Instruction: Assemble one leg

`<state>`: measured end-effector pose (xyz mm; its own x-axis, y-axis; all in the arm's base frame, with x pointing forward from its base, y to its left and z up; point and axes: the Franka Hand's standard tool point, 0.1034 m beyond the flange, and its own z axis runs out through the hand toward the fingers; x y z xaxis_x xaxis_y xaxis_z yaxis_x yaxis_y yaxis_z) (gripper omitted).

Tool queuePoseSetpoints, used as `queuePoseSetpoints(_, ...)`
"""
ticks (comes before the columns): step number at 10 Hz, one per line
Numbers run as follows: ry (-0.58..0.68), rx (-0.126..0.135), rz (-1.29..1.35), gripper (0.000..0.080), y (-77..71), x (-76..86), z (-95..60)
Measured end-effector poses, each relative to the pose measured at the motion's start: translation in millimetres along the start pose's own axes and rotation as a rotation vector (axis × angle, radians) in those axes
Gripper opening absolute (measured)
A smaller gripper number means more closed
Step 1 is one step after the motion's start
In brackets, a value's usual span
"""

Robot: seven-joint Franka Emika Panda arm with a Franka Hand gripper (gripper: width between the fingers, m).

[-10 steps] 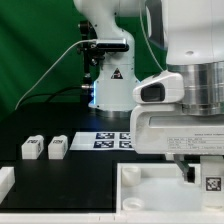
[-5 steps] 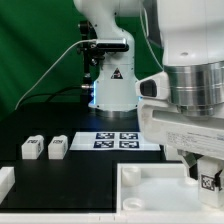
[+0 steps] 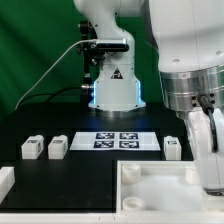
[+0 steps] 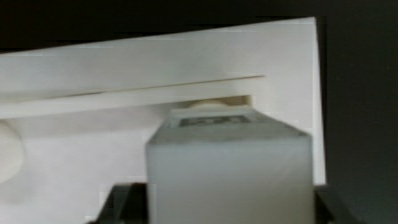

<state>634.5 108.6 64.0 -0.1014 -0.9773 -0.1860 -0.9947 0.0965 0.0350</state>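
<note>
At the lower left edge of the exterior view, a white part (image 3: 5,181) juts into frame on the black table (image 3: 85,175). Just right of it, two small white legs (image 3: 33,148) (image 3: 57,147) stand side by side, their marker tags facing the camera. The marker board (image 3: 118,140) lies flat at centre frame, in front of the robot's white base (image 3: 112,85), with a green backdrop (image 3: 35,45) filling the upper left. Right of the board, another leg (image 3: 173,148) sits on the table. The large white rimmed tray (image 3: 150,190) occupies the lower centre and lower right, a corner socket showing near its left rim. Over the tray's right side, the arm's wrist fills the right of the frame, the gripper (image 3: 213,150) pointing down.

In the wrist view, a leg (image 4: 224,165) stands gripped between the two dark fingers (image 4: 121,205), which press against its sides at the foot of the picture. Its tagged end points toward the tray surface (image 4: 107,100) beyond. Whether the leg touches the tray cannot be told.
</note>
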Motion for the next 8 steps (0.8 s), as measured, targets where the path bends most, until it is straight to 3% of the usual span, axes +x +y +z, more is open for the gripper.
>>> queuePoseSetpoints(1,0.0,-0.001,-0.023,0.0291,0.4,-0.1,0.9)
queuePoseSetpoints(3,0.022,0.026,-0.245,0.0605,2.0,-9.4,2.6)
queuePoseSetpoints(5,0.033,0.023,-0.634,0.0636,3.9,-20.1,2.3)
queuePoseSetpoints(7,0.038,0.019,-0.766,0.0647,3.3,-15.8,2.9)
queuePoseSetpoints(8,0.05,-0.001,-0.937,0.0649,4.3,-14.0,3.5)
